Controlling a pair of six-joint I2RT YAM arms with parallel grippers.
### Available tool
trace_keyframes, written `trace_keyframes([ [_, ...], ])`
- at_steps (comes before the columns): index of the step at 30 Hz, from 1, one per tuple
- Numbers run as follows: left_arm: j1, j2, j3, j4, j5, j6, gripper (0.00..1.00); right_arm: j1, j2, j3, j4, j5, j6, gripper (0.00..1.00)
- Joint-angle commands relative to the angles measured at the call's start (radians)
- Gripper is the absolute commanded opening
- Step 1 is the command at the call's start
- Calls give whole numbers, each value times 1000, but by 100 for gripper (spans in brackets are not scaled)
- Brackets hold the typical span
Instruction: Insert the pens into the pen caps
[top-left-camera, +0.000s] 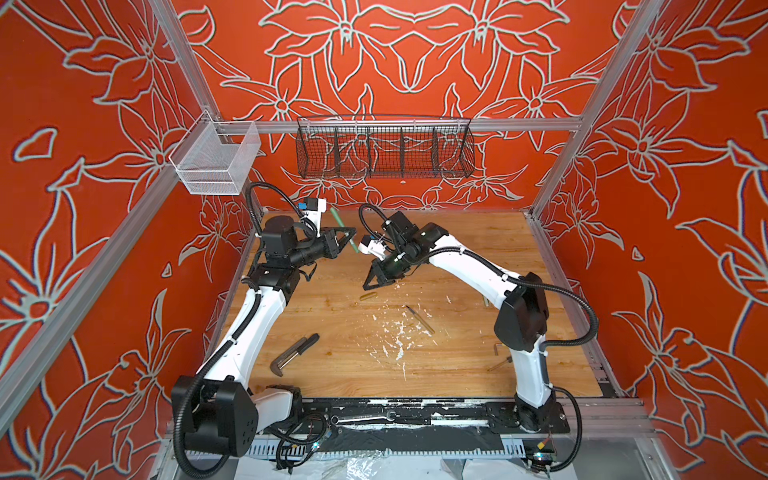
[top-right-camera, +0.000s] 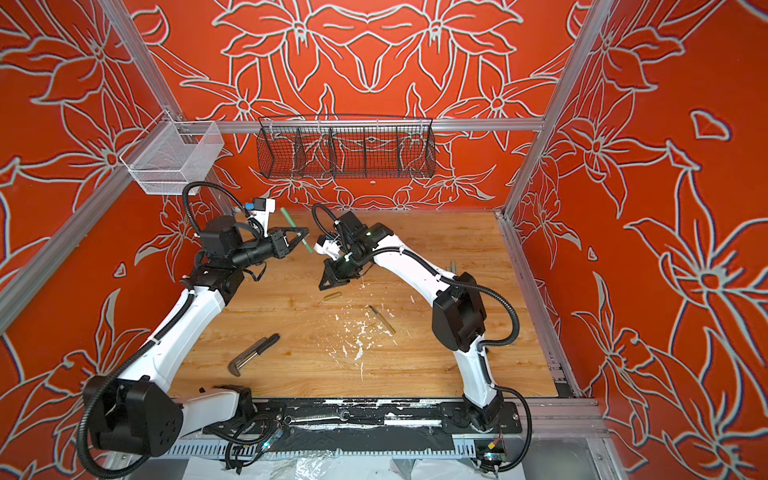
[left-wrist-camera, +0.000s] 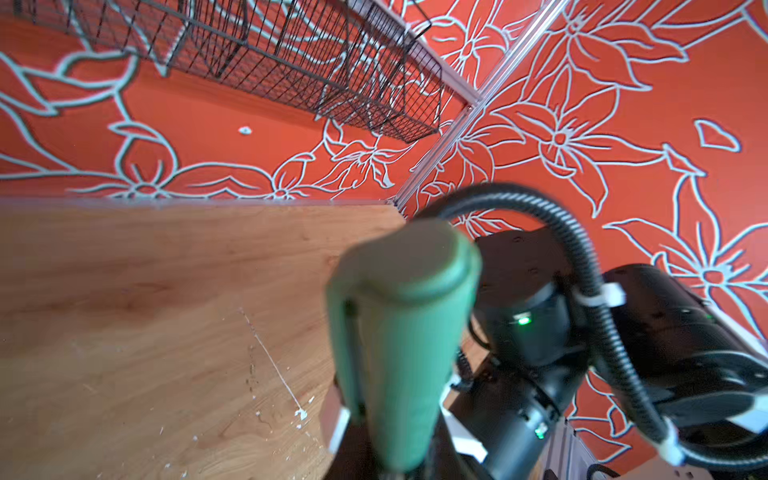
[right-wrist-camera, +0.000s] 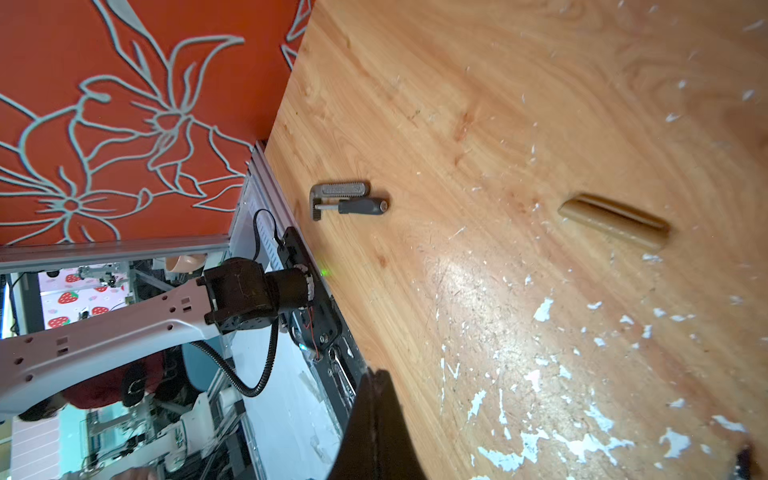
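Tabletop (top-left-camera: 457, 353): pinched slim pale green plastic pen (top-left-camera: 336, 218) aloft in left claw (top-left-camera: 351, 231); hovered right claw (top-left-camera: 366, 286), pressed together and empty, over short olive-tan tubular cap (top-left-camera: 368, 296) lying there, probably needing spreading before descent.

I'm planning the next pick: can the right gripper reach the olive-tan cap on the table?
Probably yes. The right gripper hovers close by the olive-tan cap, which lies on the table; nothing stands between. It is shut, so it must open first.
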Motion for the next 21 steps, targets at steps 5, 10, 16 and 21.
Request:
trace_keyframes([
  [5,-3,-70,-58,-67,128,50,0,-91,-63,35,25,-46,31,9],
  [10,-3,-100,-77,-159,245,89,0,-178,-164,-30,171,-168,47,35],
  [16,-4,-96,-86,-211,424,100,0,-192,-205,-53,385,-335,169,55],
  [21,-7,-106,-88,-259,453,120,0,-175,-214,-80,550,-372,278,59],
])
